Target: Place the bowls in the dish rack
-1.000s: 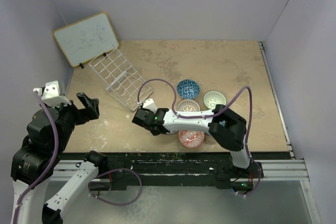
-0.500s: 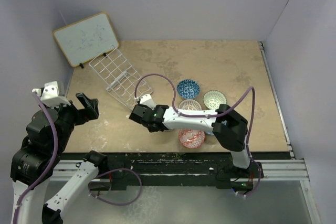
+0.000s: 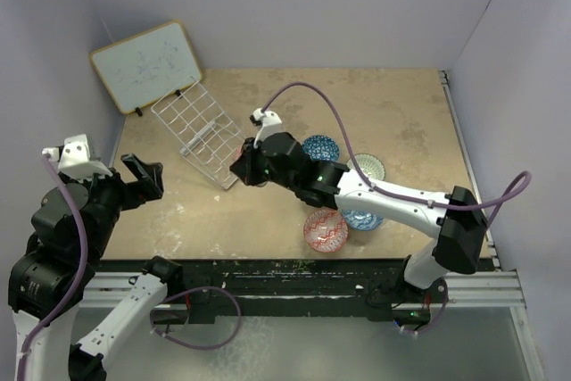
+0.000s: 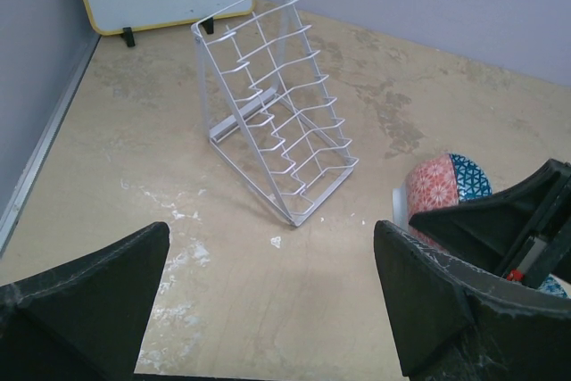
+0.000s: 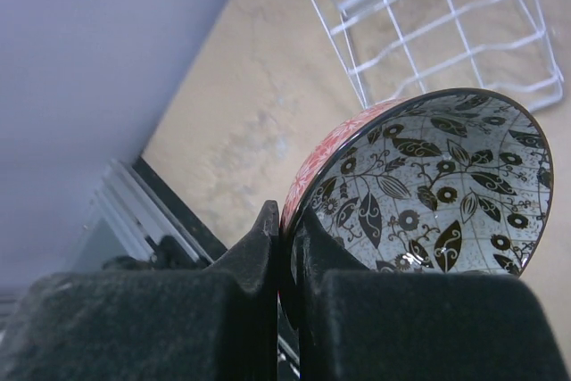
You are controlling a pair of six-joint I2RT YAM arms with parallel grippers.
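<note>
Dish rack point(image 3: 201, 134) holds nothing yet; right gripper point(image 5: 287, 234) pinches a red-backed bowl point(image 5: 428, 180) by the rim near it; five other bowls point(image 3: 326, 230) wait on the table point(image 3: 393, 109); left gripper point(image 3: 149, 177) hangs spread.

Right gripper point(image 3: 241, 169) at near corner of dish rack point(image 3: 201, 131). Red bowl point(image 3: 326, 230) by bench's near edge; blue bowl point(image 3: 319, 147) mid-bench. Left gripper point(image 3: 143, 176), jaws apart, over left edge.

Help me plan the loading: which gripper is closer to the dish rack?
Right. The right gripper, shut on a red bowl, is beside the dish rack's near right corner; the left gripper hangs open, farther off near the table's left edge.
</note>
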